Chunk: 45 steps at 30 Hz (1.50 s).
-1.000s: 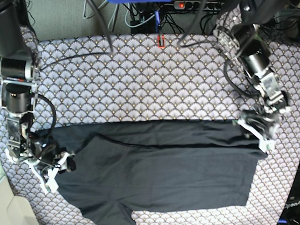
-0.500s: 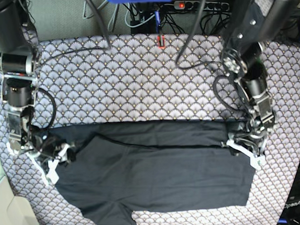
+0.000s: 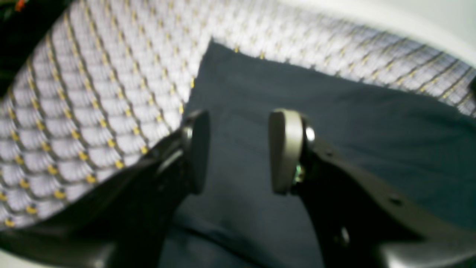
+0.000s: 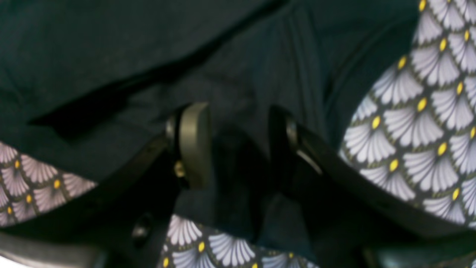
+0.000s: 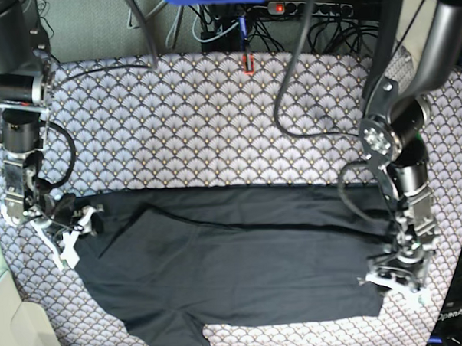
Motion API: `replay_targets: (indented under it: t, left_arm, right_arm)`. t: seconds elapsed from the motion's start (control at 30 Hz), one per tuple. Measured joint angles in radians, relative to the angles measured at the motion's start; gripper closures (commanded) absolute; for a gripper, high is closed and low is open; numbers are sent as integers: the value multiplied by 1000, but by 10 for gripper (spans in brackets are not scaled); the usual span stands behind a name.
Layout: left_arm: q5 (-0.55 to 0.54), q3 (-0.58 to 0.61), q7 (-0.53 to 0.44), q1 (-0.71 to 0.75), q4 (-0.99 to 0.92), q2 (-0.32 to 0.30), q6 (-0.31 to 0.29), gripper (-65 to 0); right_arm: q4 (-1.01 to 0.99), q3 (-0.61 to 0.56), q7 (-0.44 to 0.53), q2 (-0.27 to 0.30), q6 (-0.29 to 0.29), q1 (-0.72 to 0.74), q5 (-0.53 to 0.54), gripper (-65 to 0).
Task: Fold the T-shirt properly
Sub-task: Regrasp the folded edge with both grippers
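Observation:
The black T-shirt (image 5: pixel 243 272) lies flat across the near half of the table, its far strip folded over and a sleeve pointing toward the front left. At the shirt's near right corner my left gripper (image 5: pixel 390 277) hovers; the left wrist view shows this gripper (image 3: pixel 240 150) open over the dark cloth (image 3: pixel 334 111), nothing between its pads. My right gripper (image 5: pixel 67 230) sits at the shirt's left edge. The right wrist view shows it (image 4: pixel 238 145) with jaws apart, low over rumpled cloth (image 4: pixel 111 56); whether cloth lies between them is too blurred to tell.
A fan-patterned tablecloth (image 5: pixel 213 120) covers the table. Cables and a power strip (image 5: pixel 300 7) run along the back edge, with a small red object (image 5: pixel 248 63) there. A pale surface (image 5: pixel 16 336) borders the front left corner.
My left gripper has travelled down the shirt's right edge from the far corner to the near corner. My right gripper has shifted only slightly at the left edge. Both stayed open.

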Motion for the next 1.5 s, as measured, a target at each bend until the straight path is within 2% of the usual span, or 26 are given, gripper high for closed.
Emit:
replay_targets:
  t: [0.1, 0.13, 0.2, 0.27, 0.3, 0.37, 0.5, 0.73, 0.97, 1.1, 1.17, 1.3, 1.5]
  left_arm:
    - [2, 0, 127, 45, 129, 0, 11, -259]
    - [2, 0, 172, 63, 171, 0, -6, -257]
    - [9, -2, 254, 116, 279, 21, -90, -257]
    - [2, 1, 327, 187, 400, 55, -222, -256]
    - [-1, 3, 356, 227, 464, 74, -261, -256]
    - [2, 5, 396, 296, 575, 108, -292, -256]
    - [6, 5, 418, 412, 723, 138, -307, -256]
    - [5, -1, 415, 490, 665, 122, -306, -256]
    - [4, -49, 359, 484, 648, 108, -312, -263]
    - [5, -70, 362, 488, 648, 107, -306, -318]
    - [5, -83, 362, 487, 648, 107, -306, -325]
    - [5, -90, 361, 488, 655, 106, -306, -325]
    - [5, -90, 359, 487, 655, 101, -304, -325]
  right_arm:
    - [0, 0, 24, 3, 0, -4, -2, -269]
    - [0, 0, 34, 5, 0, -6, -3, -269]
    - [0, 0, 41, 5, 0, -8, -3, -269]
    - [0, -1, 49, 3, 0, -8, -3, -269]
    - [0, -1, 51, 3, 0, -8, -3, -269]
    - [0, -1, 51, 2, -1, -8, -3, -271]
    - [0, -1, 49, 6, 0, -8, -3, -273]
    - [0, -1, 51, 9, 0, -34, 0, -274]
    - [1, -1, 56, 69, 0, -32, 0, -274]
    - [1, 0, 51, 109, 0, -33, 0, -274]
    - [1, 0, 56, 122, 0, -33, 0, -274]
    - [6, 64, 108, 118, 1, -79, 16, -275]
    - [3, 85, 113, 104, 0, -135, 1, -275]
